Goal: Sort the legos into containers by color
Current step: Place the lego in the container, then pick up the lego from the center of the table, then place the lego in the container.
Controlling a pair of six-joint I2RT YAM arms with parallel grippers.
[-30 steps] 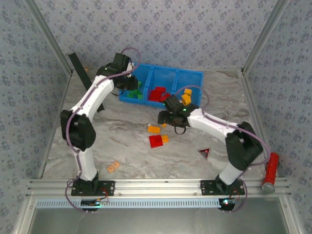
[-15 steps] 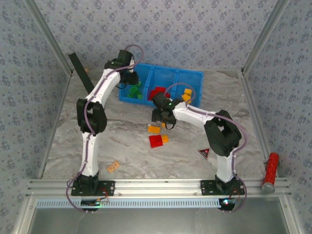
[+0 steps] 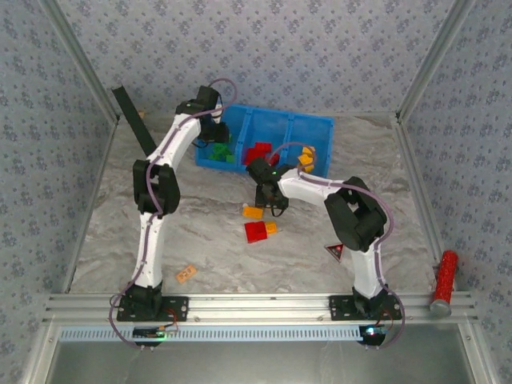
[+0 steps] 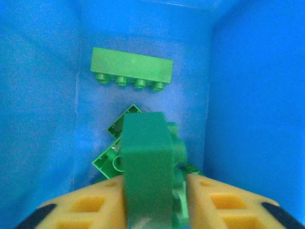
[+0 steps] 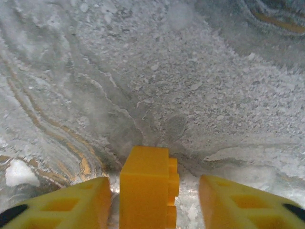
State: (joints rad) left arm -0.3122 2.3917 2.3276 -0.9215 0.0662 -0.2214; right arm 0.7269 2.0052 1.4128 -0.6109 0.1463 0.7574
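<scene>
Left gripper (image 4: pixel 147 191), low centre of the left wrist view: opening to let go of a dark green brick (image 4: pixel 145 162), yellow fingers (image 4: pixel 86 205) still to either side of it. Just beyond and beneath, a loose heap of lighter green bricks (image 4: pixel 112 160) on the compartment floor; higher in the frame, apart from the heap, a long green brick (image 4: pixel 131 69) lying on its side with four studs showing. All around, blue compartment walls (image 4: pixel 248 95). From the top view, poised over the leftmost compartment of the blue bin (image 3: pixel 316 128), upper centre of the frame. Right gripper (image 5: pixel 155 191), low centre of the right wrist view: jaws apart, astride a yellow-orange brick (image 5: pixel 145 186) standing on the marbled table (image 5: pixel 190 71), a gap on each side. From the top view, same gripper (image 3: pixel 262 200) mid-frame, just in front of the bin, with that brick (image 3: pixel 253 212) beneath it. Slightly lower, a red brick (image 3: pixel 256 232) with a small orange brick (image 3: pixel 271 228) touching its right edge. In the bin, red bricks (image 3: pixel 258 152) in the middle compartment, yellow-orange ones (image 3: pixel 306 158) in the right.
</scene>
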